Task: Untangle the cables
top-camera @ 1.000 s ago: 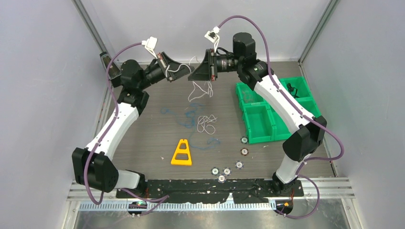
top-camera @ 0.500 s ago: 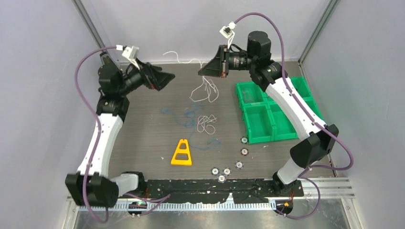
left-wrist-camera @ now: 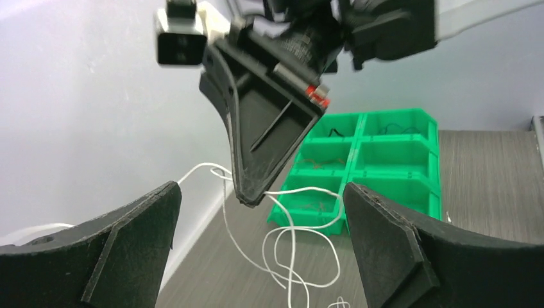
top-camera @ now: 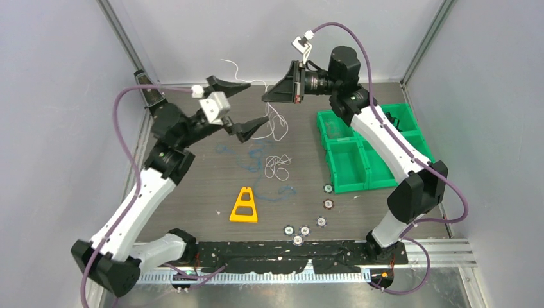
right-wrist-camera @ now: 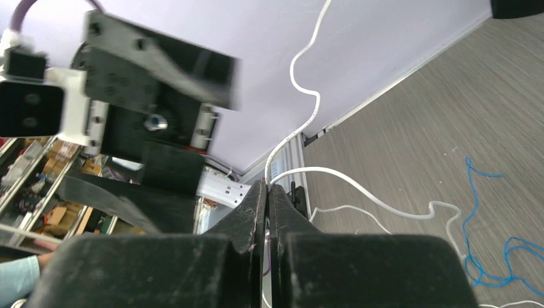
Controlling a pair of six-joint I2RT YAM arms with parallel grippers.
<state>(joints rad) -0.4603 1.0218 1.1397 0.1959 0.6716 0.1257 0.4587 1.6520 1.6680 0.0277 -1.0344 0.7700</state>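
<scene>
Cables (top-camera: 277, 165) split between right claw (top-camera: 266, 97) and table (top-camera: 192, 179)

Blue cable (top-camera: 238, 153) showed faint on the dark top, its course hard to trace. The right claw was clamped shut on a white cable (top-camera: 274, 126), which hung below it in thin loops. The left claw (top-camera: 256, 101), jaws wide apart and holding nothing, hovered just beside that strand.

The table (top-camera: 192, 186) has a dark wood-grain top. A green compartment bin (top-camera: 349, 188) stands on its right side. A yellow triangular piece (top-camera: 244, 217) lies flat near the centre front. Six small round discs (top-camera: 305, 230) are scattered between this piece and the bin. A blue cable (top-camera: 247, 154) sprawls across the centre, and a coiled white cable (top-camera: 278, 165) lies just beside it.
</scene>
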